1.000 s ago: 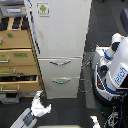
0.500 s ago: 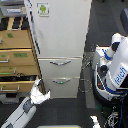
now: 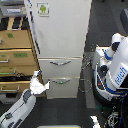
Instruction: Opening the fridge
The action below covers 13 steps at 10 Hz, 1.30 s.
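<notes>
- Wooden drawer cabinet (image 3: 17,55) is seen at the exterior view's left; several drawers are pulled out.
- Working arm (image 3: 17,112) is raised from the lower left, angled up toward the fridge.
- Gripper (image 3: 37,85) is held at the fridge's lower left edge, level with the bottom drawer; it is judged to be placed there for a reach to an edge or handle. Whether the jaws are apart or closed cannot be told.
- Fridge (image 3: 62,35) is found at centre, tall and white; upper door is shut, green sticker (image 3: 43,8) near the top.
- Curved handles (image 3: 61,63) are fitted on both lower drawers.
- Robot body (image 3: 116,70) is stationed at the right, just beside the fridge.
</notes>
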Each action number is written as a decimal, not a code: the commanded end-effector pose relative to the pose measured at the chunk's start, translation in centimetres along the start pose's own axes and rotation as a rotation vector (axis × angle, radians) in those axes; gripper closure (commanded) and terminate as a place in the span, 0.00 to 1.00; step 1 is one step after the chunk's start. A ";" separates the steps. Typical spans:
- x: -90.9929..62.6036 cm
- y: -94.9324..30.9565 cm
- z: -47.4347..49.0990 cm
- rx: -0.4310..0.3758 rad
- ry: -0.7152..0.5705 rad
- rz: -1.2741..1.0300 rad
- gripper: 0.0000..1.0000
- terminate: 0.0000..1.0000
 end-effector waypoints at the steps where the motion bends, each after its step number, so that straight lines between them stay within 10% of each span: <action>1: 7.6 8.4 0.4 0.004 0.102 0.228 0.00 0.00; 13: 13.3 15.6 0.8 0.030 0.194 0.421 0.00 0.00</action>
